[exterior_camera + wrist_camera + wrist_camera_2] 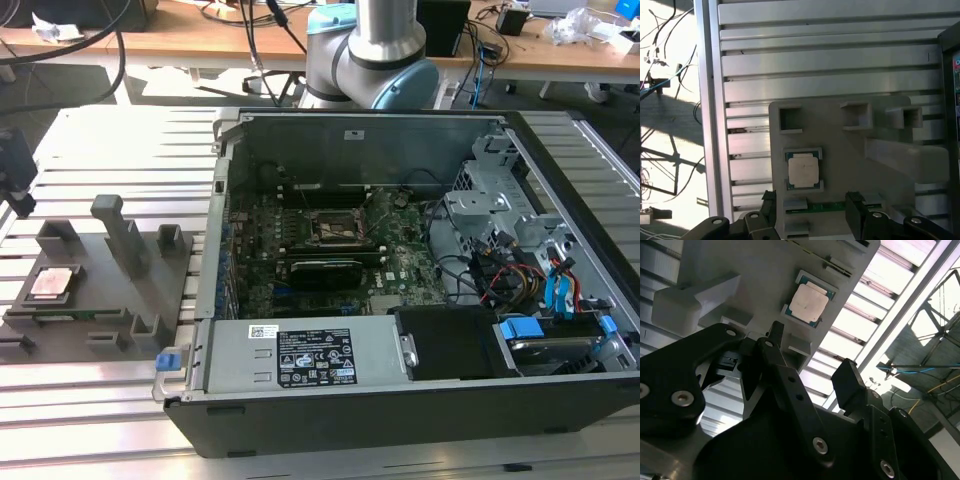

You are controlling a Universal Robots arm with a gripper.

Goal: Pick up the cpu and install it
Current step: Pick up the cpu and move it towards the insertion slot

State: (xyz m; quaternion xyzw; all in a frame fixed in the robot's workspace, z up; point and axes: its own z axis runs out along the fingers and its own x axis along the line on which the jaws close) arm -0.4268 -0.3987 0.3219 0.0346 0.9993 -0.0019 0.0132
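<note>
The cpu [803, 171] lies flat in a shallow recess of the grey fixture plate [840, 150], near the plate's edge nearest the claw; the plate rests on the slatted table [830, 65], beside the open computer case [400, 400], at the exterior view's left. The claw [811, 202] hangs over that edge, fingers spread, nothing between them, clear of the chip.

Risks, as judged: the chip is thin and sits low between small lips, so fingers closing off-centre may strike the lips or the plate instead of the chip's sides; a shallow pinch may tilt or drop it; a tilted chip would seat badly in the socket [335, 228] and damage its contacts.
</note>
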